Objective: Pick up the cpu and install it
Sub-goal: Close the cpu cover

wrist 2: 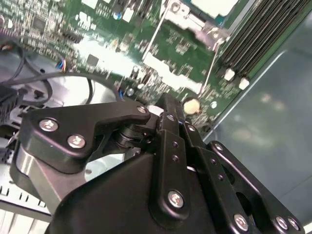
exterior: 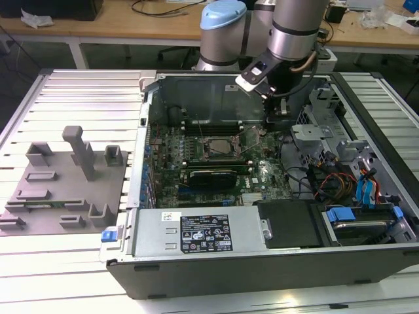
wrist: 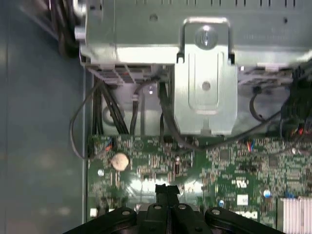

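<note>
This is looking like a robotics lab or electronics workshop. An opened computer case [exterior: 262, 261] is lying on a slatted aluminium bench [exterior: 78, 91], its green motherboard [exterior: 265, 173] showing. A grey plastic fixture tray [exterior: 59, 190] is sitting beside the case. A robot arm [exterior: 294, 26] with a black pincer [wrist: 165, 191] is hanging over the case. Behind, wooden worktables [exterior: 131, 29] are carrying loose cables [exterior: 157, 6].
</note>
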`<action>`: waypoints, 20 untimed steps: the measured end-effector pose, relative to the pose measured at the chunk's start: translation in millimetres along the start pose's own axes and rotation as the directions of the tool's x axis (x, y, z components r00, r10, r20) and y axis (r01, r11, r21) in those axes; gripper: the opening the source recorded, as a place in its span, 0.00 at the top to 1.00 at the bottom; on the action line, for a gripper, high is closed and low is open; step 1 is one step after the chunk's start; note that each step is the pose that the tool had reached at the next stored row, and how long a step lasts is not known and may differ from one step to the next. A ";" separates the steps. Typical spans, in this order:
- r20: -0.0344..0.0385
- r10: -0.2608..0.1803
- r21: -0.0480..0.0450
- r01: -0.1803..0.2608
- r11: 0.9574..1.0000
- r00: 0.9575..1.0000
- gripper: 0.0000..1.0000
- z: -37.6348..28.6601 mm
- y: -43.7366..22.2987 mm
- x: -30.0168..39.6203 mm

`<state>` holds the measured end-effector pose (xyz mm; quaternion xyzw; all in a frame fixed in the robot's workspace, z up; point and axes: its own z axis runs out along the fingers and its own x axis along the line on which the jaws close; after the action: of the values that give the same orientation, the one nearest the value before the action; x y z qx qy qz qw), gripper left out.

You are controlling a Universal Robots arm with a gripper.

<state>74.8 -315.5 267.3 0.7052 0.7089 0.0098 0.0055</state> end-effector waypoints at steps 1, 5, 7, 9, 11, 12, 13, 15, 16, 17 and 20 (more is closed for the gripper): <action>0.000 0.000 0.000 0.000 1.000 1.000 0.89 0.1 1.5 0.0; 0.000 0.000 0.000 0.000 1.000 1.000 0.89 0.3 1.9 -0.1; 0.000 0.000 0.000 0.000 1.000 1.000 0.89 2.6 1.9 -0.1; 0.000 0.000 0.004 0.000 1.000 1.000 0.89 8.8 1.7 -0.1; 0.000 0.000 0.006 0.000 1.000 1.000 0.89 12.4 1.6 -0.1; 0.000 0.000 0.007 0.000 1.000 1.000 0.89 14.3 1.6 -0.1; 0.000 0.000 0.008 0.000 1.000 1.000 0.89 16.0 1.6 -0.1; 0.000 0.000 0.010 0.000 1.000 1.000 0.89 21.0 1.4 -0.1; 0.000 0.000 0.010 0.000 1.000 1.000 0.89 21.5 1.4 -0.2; 0.000 0.000 0.010 0.000 1.000 1.000 0.89 21.6 1.4 -0.2; 0.000 -0.011 0.010 0.011 1.000 1.000 0.89 23.6 -11.6 1.1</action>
<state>63.7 -314.3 243.4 0.7013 0.7128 0.0063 0.0020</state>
